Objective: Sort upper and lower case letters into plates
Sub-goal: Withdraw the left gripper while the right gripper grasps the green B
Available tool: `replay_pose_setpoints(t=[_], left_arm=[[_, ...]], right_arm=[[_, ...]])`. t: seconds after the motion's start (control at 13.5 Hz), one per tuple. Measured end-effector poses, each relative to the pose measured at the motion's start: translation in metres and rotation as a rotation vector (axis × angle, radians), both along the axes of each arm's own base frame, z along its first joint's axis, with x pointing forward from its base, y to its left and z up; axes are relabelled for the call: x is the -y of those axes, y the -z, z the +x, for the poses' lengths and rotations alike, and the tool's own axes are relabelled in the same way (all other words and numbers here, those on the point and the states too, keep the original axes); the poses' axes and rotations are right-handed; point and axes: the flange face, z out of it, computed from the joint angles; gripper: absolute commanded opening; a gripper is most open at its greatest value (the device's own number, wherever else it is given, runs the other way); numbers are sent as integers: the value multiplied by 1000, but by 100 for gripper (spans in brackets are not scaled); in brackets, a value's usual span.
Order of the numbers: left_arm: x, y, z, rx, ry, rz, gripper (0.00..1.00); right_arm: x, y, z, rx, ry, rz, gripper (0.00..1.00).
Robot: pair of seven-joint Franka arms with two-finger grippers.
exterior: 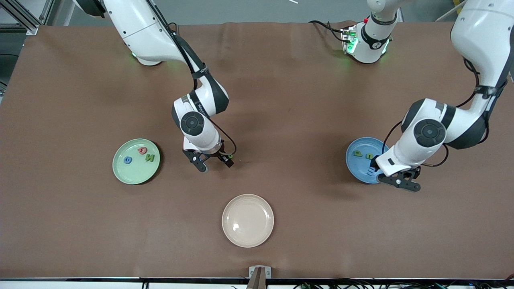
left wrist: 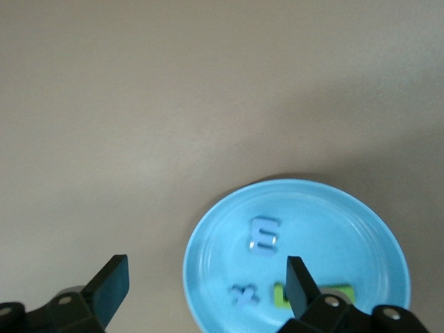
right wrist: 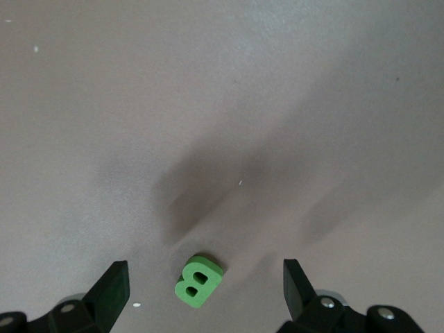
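Observation:
A pale green plate [exterior: 129, 175] toward the right arm's end holds a blue letter [exterior: 127, 160], a red letter [exterior: 142, 150] and a green N [exterior: 150, 157]. My right gripper [exterior: 213, 161] [right wrist: 206, 285] hangs open low over the table beside that plate, with a green B [right wrist: 199, 279] lying on the cloth between its fingers. The blue plate [exterior: 355, 168] [left wrist: 347, 208] toward the left arm's end holds a blue m [left wrist: 264, 234], a blue x [left wrist: 244, 296] and green letters [exterior: 357, 153]. My left gripper [exterior: 398, 182] [left wrist: 206, 288] is open and empty over that plate's rim.
A cream-beige round plate [exterior: 247, 220] lies empty near the table's front edge, midway between the two arms. Brown cloth [exterior: 305, 120] covers the table.

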Motion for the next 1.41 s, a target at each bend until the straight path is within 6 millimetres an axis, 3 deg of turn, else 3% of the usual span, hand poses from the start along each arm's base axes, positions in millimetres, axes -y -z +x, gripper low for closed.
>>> replay_pose_setpoints(t=[0.45,0.96,1.26,1.41], left_arm=[[-36,-115,-13,35,-235,-112,99],[-83,-262,-51,30,-304,-156,100],[-104,-329,-60,66,-344,-151,100],[-107,-349,-61,93,-347,-155,100]], right_arm=[[-7,10,-4,9,77,-8,90],[-27,17,-19,13,43,-27,82],[-27,24,-22,13,26,-46,78],[-26,25,-21,19,17,-55,75]])
